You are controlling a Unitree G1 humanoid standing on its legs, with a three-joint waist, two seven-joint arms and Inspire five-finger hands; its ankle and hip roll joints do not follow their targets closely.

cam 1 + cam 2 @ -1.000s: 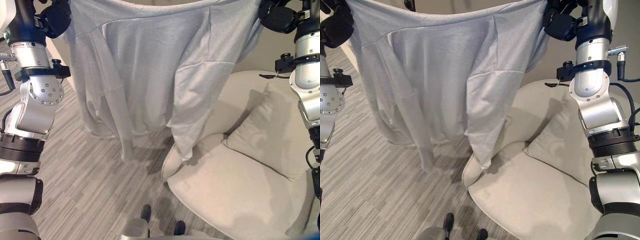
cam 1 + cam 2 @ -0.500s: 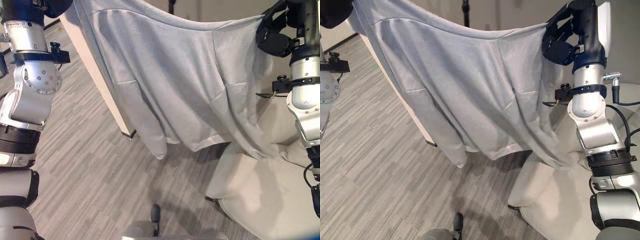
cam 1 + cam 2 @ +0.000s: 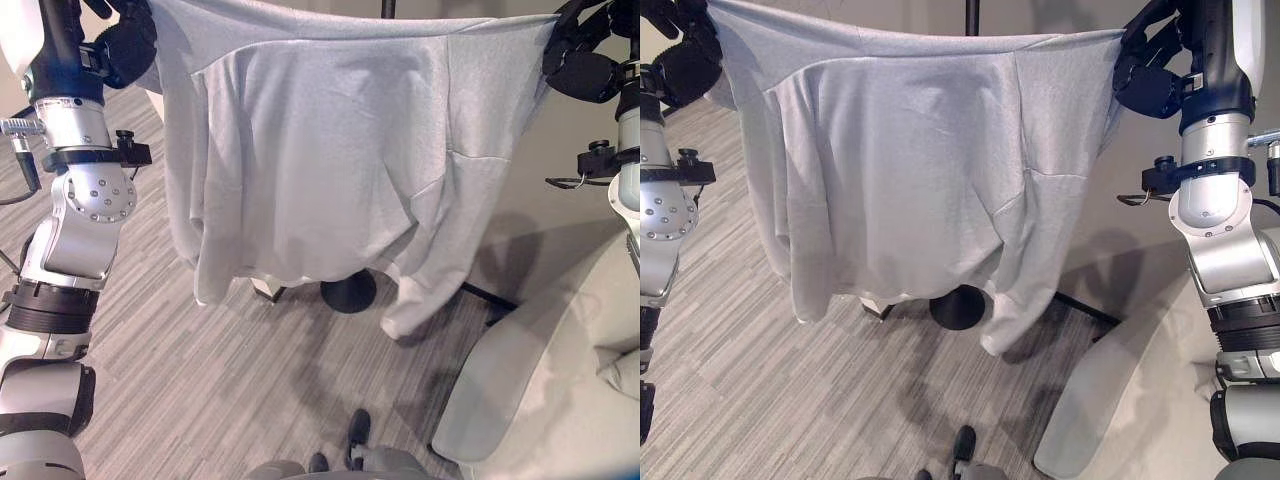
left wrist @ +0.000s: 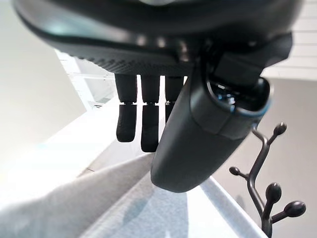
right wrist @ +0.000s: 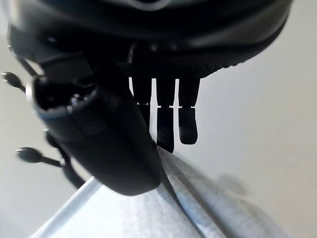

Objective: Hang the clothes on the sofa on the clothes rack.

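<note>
1. Nearest the robot lies a floor (image 3: pixel 200 390) of grey striped planks; at the lower right the pale cream sofa (image 3: pixel 545 390) curves in, its cushioned edge standing just off the floor.
2. Above the floor a light grey garment (image 3: pixel 320 170) is stretched wide and hangs in the air, well clear of the sofa; one sleeve droops lower on the robot's right.
3. The left hand (image 3: pixel 125 45) pinches the garment's upper corner, thumb pressed to fingers (image 4: pixel 143 124) over the cloth edge; the right hand (image 3: pixel 1150 80) grips the opposite corner the same way.
4. Behind the cloth stands the dark clothes rack (image 3: pixel 962 305), its round base on the floor and its pole rising past the garment's top edge; its knobbed hooks (image 4: pixel 270 193) show against a plain pale wall (image 3: pixel 1080 200).
</note>
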